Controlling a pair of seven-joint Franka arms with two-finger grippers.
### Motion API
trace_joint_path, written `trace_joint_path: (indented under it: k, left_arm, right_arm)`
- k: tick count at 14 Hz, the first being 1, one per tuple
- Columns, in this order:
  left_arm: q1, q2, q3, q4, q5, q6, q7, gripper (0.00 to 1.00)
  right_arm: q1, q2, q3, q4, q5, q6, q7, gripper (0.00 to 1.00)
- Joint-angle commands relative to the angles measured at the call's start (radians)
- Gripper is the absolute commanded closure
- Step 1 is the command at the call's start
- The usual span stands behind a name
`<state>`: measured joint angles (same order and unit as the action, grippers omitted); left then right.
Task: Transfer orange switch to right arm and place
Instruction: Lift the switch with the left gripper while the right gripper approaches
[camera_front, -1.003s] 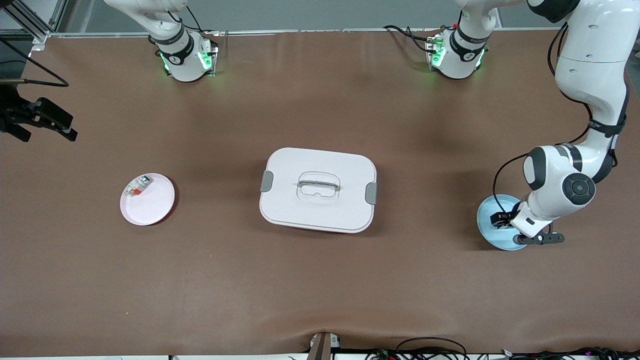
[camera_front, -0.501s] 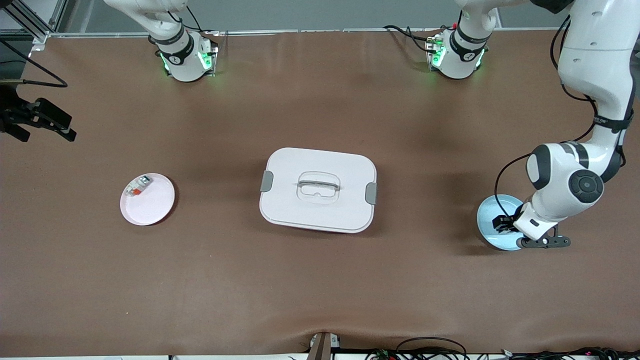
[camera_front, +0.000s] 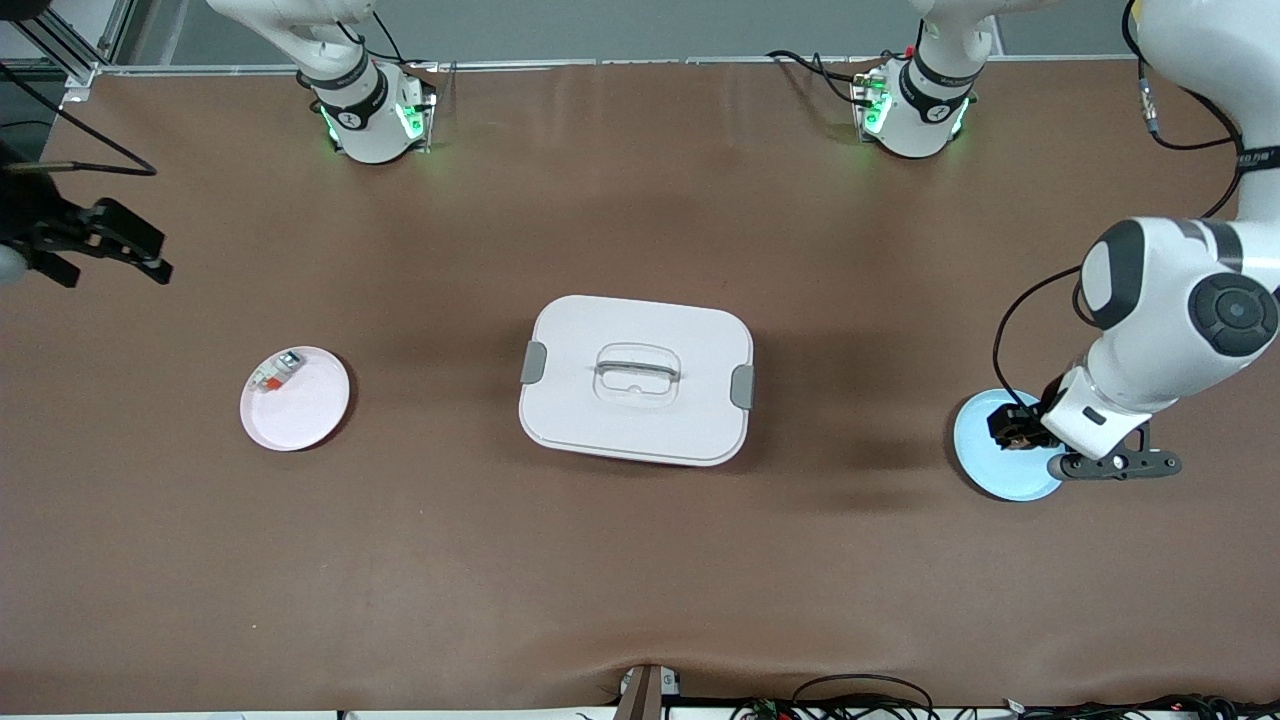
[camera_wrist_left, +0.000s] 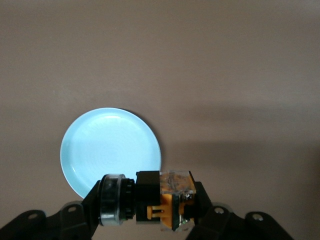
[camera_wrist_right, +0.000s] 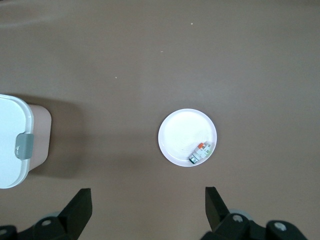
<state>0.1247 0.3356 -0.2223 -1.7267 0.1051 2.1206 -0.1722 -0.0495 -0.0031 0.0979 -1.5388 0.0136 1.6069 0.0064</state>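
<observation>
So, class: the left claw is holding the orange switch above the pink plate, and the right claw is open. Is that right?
Not quite. The left claw does hold the orange switch, but above the light blue plate, as the left wrist view shows. The pink plate lies toward the right arm's end of the table and holds a white-and-red part. The right claw is open, as stated.

A white lidded container (camera_front: 636, 379) with grey latches is sitting mid-tabletop (camera_front: 600, 560). A pink plate (camera_front: 300, 410) is lying toward the right arm's end, carrying a small white-and-red part (camera_front: 274, 372). A light blue plate (camera_front: 990, 465) is resting toward the left arm's end.
</observation>
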Motion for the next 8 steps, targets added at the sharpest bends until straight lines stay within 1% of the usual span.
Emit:
trace_joint_path:
  k: [1,3,4,7,8]
  left_arm:
    - [0.003,-0.036,-0.044,0.059,-0.097,-0.108,-0.073,1.00]
    - [0.000,-0.035,-0.074,0.122,-0.171,-0.175,-0.156,1.00]
    - [-0.002,-0.035,-0.093,0.142,-0.189,-0.194,-0.215,1.00]
    - [0.000,-0.035,-0.169,0.170,-0.261,-0.197,-0.436,1.00]
    - [0.000,-0.035,-0.190,0.171,-0.275,-0.197,-0.505,1.00]
  right_arm:
    - [0.033,0.031,0.000,0.013,0.000,0.034,-0.002,0.00]
    - [0.037,0.035,0.000,0.013,0.005,0.036,0.007,0.00]
    - [0.049,0.049,0.000,0.013,0.012,0.038,0.010,0.00]
    - [0.088,0.051,0.000,0.013,0.025,0.038,0.012,0.00]
    - [0.103,0.051,0.000,0.013,0.057,0.036,0.017,0.00]
